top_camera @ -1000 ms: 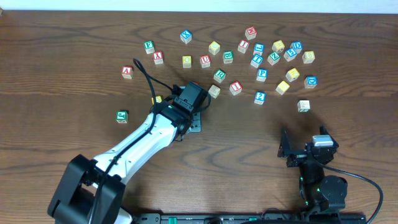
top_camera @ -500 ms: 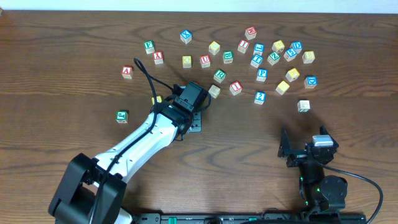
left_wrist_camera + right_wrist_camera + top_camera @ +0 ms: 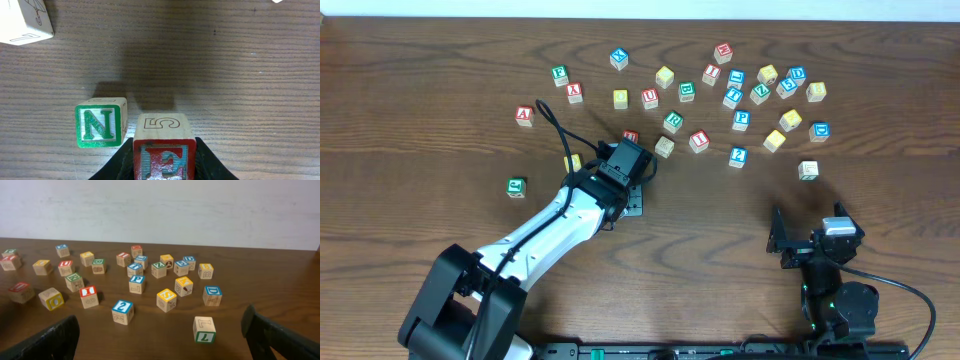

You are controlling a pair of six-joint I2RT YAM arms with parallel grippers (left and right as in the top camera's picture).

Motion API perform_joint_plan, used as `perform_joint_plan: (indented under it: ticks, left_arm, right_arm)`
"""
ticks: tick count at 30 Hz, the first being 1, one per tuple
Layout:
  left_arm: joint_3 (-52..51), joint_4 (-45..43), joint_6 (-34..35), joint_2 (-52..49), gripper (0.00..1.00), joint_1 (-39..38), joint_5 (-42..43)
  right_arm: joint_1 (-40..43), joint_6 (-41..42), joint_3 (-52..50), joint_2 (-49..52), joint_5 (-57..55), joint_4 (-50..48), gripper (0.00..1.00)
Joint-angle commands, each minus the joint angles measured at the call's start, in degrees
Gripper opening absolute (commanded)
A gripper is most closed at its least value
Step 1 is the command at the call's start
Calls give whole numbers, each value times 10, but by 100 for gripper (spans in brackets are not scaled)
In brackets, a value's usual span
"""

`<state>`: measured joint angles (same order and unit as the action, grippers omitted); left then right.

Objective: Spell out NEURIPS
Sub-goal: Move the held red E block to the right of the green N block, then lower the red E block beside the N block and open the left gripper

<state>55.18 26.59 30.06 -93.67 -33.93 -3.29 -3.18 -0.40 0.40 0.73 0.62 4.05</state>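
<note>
We are seeing the left gripper (image 3: 164, 145) clamping the E block (image 3: 163, 157) near the bench's middle. The N block (image 3: 101, 122) is sitting just beside it. Only the wrist view is showing those letters. Overhead, loose blocks (image 3: 741, 119) are crowding the far edge, and the left arm (image 3: 550, 220) is reaching diagonally from the near-left corner. The right gripper (image 3: 160, 322) is resting with its jaws spread wide by the near edge.
</note>
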Motion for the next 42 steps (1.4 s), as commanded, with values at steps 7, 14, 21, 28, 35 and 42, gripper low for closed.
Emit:
perform_joint_plan:
  ticks: [7, 14, 21, 28, 35, 42]
  left_arm:
    - [-6, -21, 4, -40, 8, -2, -2]
    - [-6, -40, 5, -72, 8, -2, -2]
    - [-6, -42, 5, -72, 8, -2, -2]
    - [-6, -42, 5, -72, 8, -2, -2]
    - [-6, -42, 5, -72, 16, -2, -2]
    - [-6, -42, 5, -72, 22, -2, -2]
  right_arm:
    - [5, 8, -1, -2, -1, 3, 99]
    - [5, 8, -1, -2, 0, 3, 99]
    - [5, 8, -1, -2, 0, 3, 99]
    - [5, 8, -1, -2, 0, 3, 99]
    - [5, 8, -1, -2, 0, 3, 99]
    - [5, 8, -1, -2, 0, 3, 99]
